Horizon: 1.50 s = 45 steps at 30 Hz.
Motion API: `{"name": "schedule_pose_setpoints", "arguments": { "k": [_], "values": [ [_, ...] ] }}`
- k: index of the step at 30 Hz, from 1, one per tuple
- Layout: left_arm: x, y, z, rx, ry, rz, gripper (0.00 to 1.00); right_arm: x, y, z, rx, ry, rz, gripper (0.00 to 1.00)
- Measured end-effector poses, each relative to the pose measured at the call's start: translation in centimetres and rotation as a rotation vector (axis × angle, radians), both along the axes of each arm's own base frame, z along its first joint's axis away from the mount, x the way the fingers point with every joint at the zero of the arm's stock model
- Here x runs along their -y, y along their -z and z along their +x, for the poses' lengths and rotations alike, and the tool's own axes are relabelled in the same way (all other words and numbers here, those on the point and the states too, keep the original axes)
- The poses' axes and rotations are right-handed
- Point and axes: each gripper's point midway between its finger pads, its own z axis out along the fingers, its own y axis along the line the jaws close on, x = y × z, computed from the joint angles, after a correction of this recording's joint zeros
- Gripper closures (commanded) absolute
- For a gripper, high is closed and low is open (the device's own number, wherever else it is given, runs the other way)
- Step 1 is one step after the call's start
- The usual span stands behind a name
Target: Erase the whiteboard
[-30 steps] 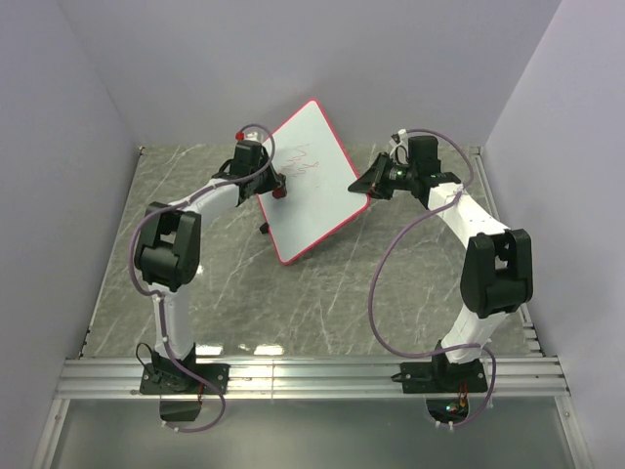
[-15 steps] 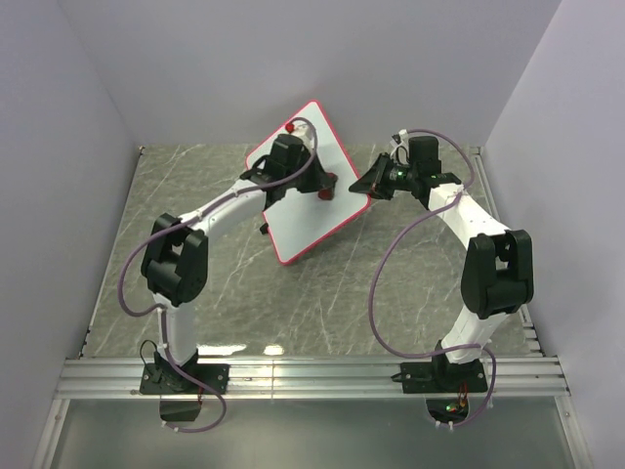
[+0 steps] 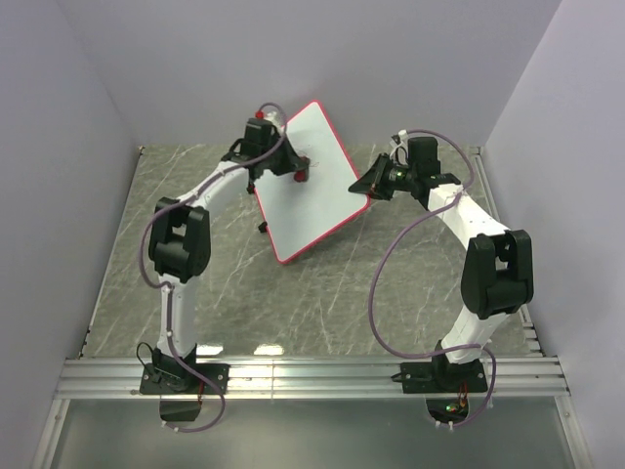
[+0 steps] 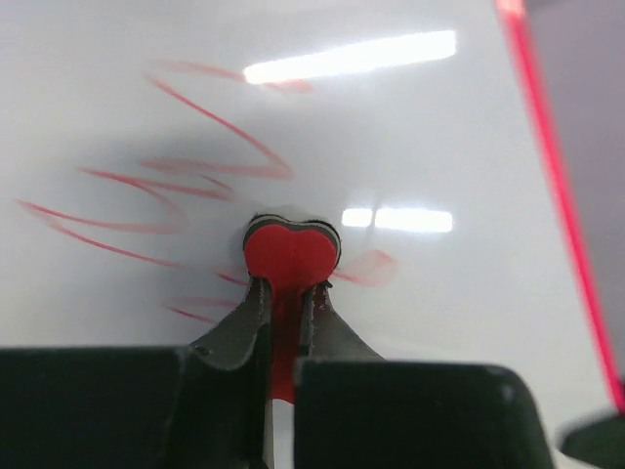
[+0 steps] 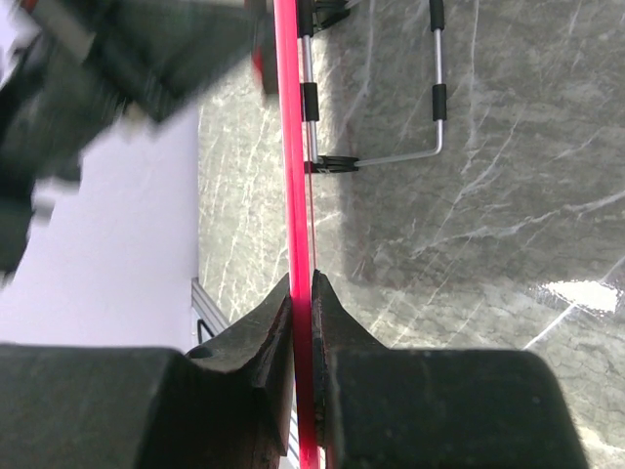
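The whiteboard (image 3: 317, 191) stands tilted at the back of the table, white with a thin red rim. My left gripper (image 3: 293, 168) is shut on the small red-and-black eraser (image 3: 301, 174) and presses it against the board's middle. In the left wrist view the eraser (image 4: 290, 254) sits between my fingertips (image 4: 252, 303) on the board (image 4: 420, 137), with red scribbles (image 4: 195, 166) above and left of it. My right gripper (image 3: 371, 186) is shut on the board's right edge; the right wrist view shows the red rim (image 5: 293, 147) clamped between the jaws.
The board's wire stand with black feet (image 5: 430, 98) rests on the grey marble table (image 3: 293, 303). Light purple walls close the back and both sides. A metal rail (image 3: 312, 376) runs along the near edge by the arm bases.
My left gripper swept the eraser right across the board, then came back up and left. The right gripper and the board stayed put.
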Motion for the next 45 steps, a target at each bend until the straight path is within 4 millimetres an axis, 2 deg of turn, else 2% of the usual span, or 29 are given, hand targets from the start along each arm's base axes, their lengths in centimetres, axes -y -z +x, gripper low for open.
{"name": "schedule_pose_setpoints", "arguments": {
  "k": [5,9,11,17,21,24,26,30,32,34,37,40,42,45],
  "values": [
    [-6.5,3.7,6.1,-0.035,-0.106,0.026,1.0,-0.1,0.1,-0.3,-0.006,-0.008,0.0,1.0],
    [-9.7,5.8,8.5,-0.056,-0.142,0.023,1.0,-0.3,0.3,-0.8,-0.024,-0.022,-0.004,1.0],
    [-10.3,6.3,8.7,-0.059,-0.143,0.023,1.0,-0.4,0.2,-1.0,-0.028,-0.031,-0.003,1.0],
    [-9.9,6.1,8.6,-0.036,-0.101,0.03,1.0,-0.6,0.0,-1.3,-0.037,-0.043,0.003,1.0],
    [-9.2,5.6,7.9,-0.023,-0.048,0.067,1.0,-0.7,-0.2,-1.3,-0.038,-0.044,0.005,1.0],
    [-7.2,4.6,5.8,-0.023,0.008,0.091,1.0,-0.7,-0.1,-1.2,-0.048,-0.042,0.01,1.0],
    [-5.0,3.5,3.2,-0.023,0.06,0.087,1.0,-0.9,-0.1,-1.3,-0.051,-0.044,0.012,1.0],
    [0.8,0.4,-2.6,-0.004,0.185,0.036,1.0,-0.9,0.2,-1.2,-0.055,-0.046,0.009,1.0],
    [3.6,-1.3,-4.3,0.017,0.247,0.005,1.0,-0.9,0.4,-1.2,-0.057,-0.044,0.007,1.0],
    [5.8,-2.9,-5.1,0.038,0.294,-0.025,1.0,-0.9,0.4,-1.1,-0.059,-0.045,0.007,1.0],
    [7.5,-4.4,-4.6,0.055,0.319,-0.049,1.0,-1.0,0.4,-1.2,-0.057,-0.047,0.007,1.0],
    [7.8,-5.0,-2.6,0.066,0.311,-0.055,1.0,-1.0,0.4,-1.2,-0.058,-0.045,0.006,1.0],
    [6.9,-4.7,-0.8,0.073,0.286,-0.057,1.0,-1.0,0.4,-1.2,-0.06,-0.045,0.005,1.0],
    [3.7,-2.8,1.8,0.048,0.219,-0.035,1.0,-1.1,0.6,-1.3,-0.06,-0.049,-0.002,1.0]
  ]
}}
